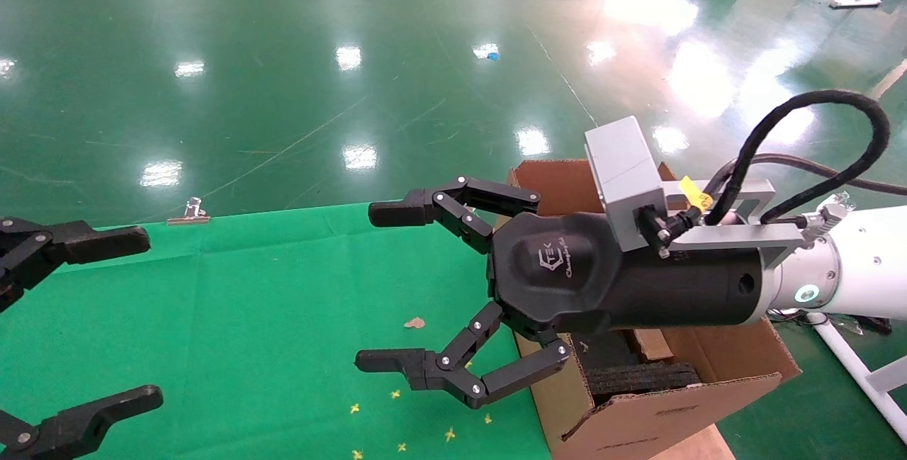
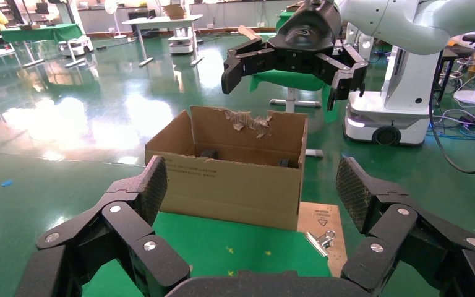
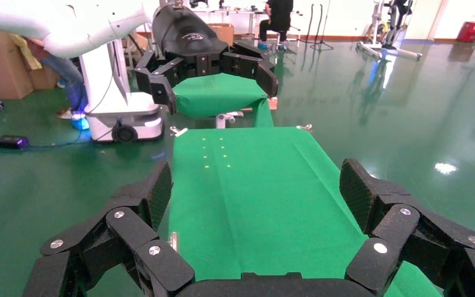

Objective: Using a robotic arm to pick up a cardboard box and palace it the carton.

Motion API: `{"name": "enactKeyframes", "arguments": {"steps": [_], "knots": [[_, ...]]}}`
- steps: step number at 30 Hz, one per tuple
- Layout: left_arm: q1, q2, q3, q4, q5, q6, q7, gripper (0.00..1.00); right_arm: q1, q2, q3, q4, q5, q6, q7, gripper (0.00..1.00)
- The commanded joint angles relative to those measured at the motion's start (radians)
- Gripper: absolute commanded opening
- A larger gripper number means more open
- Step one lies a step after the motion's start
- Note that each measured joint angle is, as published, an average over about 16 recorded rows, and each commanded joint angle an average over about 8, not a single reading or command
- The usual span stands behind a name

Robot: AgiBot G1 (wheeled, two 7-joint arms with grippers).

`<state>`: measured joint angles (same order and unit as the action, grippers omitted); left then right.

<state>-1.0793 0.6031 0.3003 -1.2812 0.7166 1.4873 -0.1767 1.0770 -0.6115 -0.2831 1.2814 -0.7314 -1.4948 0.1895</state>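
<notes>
At the left edge of the head view, the bare black left gripper [image 1: 81,318] hangs above the green cloth-covered table [image 1: 269,304], its 2 fingers spread wide and holding nothing. A silver binder clip [image 1: 188,212] sits on the table's far edge. A small brown scrap [image 1: 414,322] and several yellow specks lie on the cloth. Further right, the white tubular robotic arm [image 1: 861,261], carrying a grey camera block and a looping black cable, holds its black right gripper [image 1: 386,286] above the table's right edge, claw wide and empty. Under it, beside the table, stands the large brown corrugated carton [image 2: 235,179], 1 flap torn. The small cardboard box lies inside the carton.
</notes>
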Motion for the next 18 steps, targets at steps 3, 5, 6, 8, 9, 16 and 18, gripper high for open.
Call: {"name": "enactKeyframes", "arguments": {"steps": [3, 5, 6, 8, 9, 16, 18], "knots": [[0.000, 0.000, 0.000, 0.000, 0.000, 0.000, 0.000, 1.00, 0.000, 0.000, -0.001, 0.000, 0.000, 0.000, 0.000, 1.00], [0.000, 0.000, 0.000, 0.000, 0.000, 0.000, 0.000, 1.00, 0.001, 0.000, -0.001, -0.001, 0.000, 0.000, 0.000, 1.00], [0.000, 0.000, 0.000, 0.000, 0.000, 0.000, 0.000, 1.00, 0.001, 0.000, -0.001, -0.001, 0.000, 0.000, 0.000, 1.00], [0.000, 0.000, 0.000, 0.000, 0.000, 0.000, 0.000, 1.00, 0.001, 0.000, -0.001, -0.001, -0.001, 0.001, 0.000, 1.00], [0.000, 0.000, 0.000, 0.000, 0.000, 0.000, 0.000, 1.00, 0.001, 0.000, -0.001, -0.001, -0.001, 0.001, 0.000, 1.00], [0.000, 0.000, 0.000, 0.000, 0.000, 0.000, 0.000, 1.00, 0.001, 0.000, -0.001, -0.001, -0.001, 0.001, 0.000, 1.00], [0.000, 0.000, 0.000, 0.000, 0.000, 0.000, 0.000, 1.00, 0.001, 0.000, -0.002, -0.001, -0.001, 0.001, 0.000, 1.00]]}}
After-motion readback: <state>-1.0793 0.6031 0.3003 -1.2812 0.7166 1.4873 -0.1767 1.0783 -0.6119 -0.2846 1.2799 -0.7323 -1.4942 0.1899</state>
